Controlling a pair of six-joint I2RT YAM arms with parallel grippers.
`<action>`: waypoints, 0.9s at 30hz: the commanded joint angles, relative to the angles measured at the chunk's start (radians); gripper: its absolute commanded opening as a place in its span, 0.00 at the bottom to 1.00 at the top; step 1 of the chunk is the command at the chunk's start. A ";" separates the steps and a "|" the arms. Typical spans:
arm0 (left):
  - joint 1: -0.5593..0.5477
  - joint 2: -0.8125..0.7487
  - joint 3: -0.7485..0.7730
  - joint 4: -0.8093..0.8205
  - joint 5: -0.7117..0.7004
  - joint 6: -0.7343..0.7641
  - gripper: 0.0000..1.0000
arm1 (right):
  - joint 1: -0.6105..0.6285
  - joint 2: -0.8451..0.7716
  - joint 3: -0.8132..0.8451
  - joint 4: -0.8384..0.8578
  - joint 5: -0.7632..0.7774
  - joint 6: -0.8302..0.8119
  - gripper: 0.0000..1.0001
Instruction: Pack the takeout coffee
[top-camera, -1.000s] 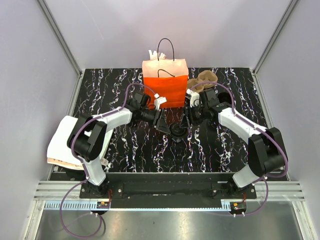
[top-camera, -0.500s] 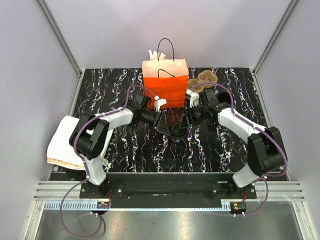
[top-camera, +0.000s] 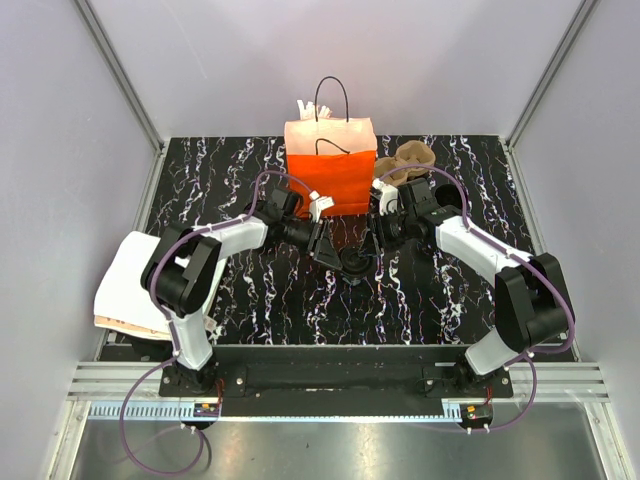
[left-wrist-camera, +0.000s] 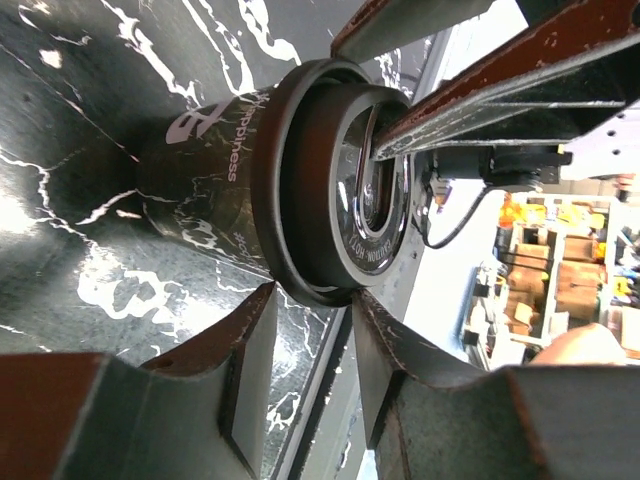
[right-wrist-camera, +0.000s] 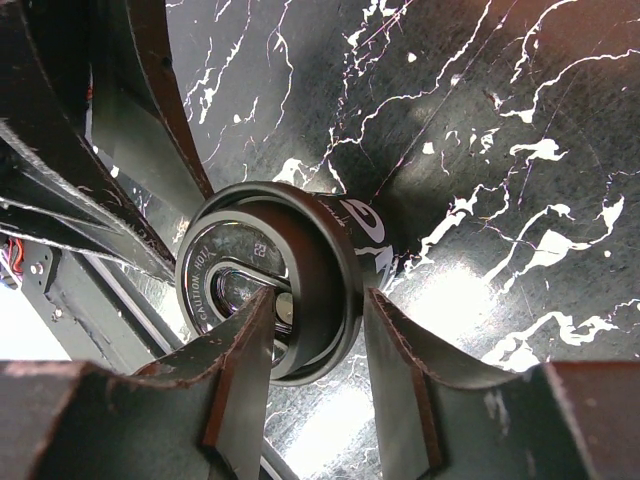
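Note:
The takeout coffee (top-camera: 352, 262), a small black cup with a black lid, stands upright on the marbled table in front of the orange paper bag (top-camera: 331, 170). It fills the left wrist view (left-wrist-camera: 300, 190) and the right wrist view (right-wrist-camera: 270, 290). My left gripper (top-camera: 328, 248) is open at the cup's left, its fingertips (left-wrist-camera: 262, 300) just reaching the lid's rim. My right gripper (top-camera: 374, 243) comes from the right and is closing across the lid's rim. One of its fingers (right-wrist-camera: 245, 350) is on the lid top and the other is against the outer edge.
A crumpled brown paper piece (top-camera: 410, 160) lies at the back right beside the bag. A white folded stack (top-camera: 125, 285) lies at the table's left edge. Grey walls enclose the table on three sides.
My left arm has shifted slightly. The cup and my right gripper have stayed in place.

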 joint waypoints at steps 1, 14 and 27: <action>0.004 0.031 0.007 0.005 -0.004 0.012 0.34 | -0.002 0.005 -0.012 0.016 0.001 -0.001 0.45; 0.003 0.080 0.036 -0.081 -0.087 0.060 0.17 | -0.001 0.022 -0.023 0.017 0.027 -0.005 0.42; -0.048 0.108 0.094 -0.167 -0.182 0.112 0.17 | 0.001 0.050 -0.026 0.004 0.038 -0.017 0.40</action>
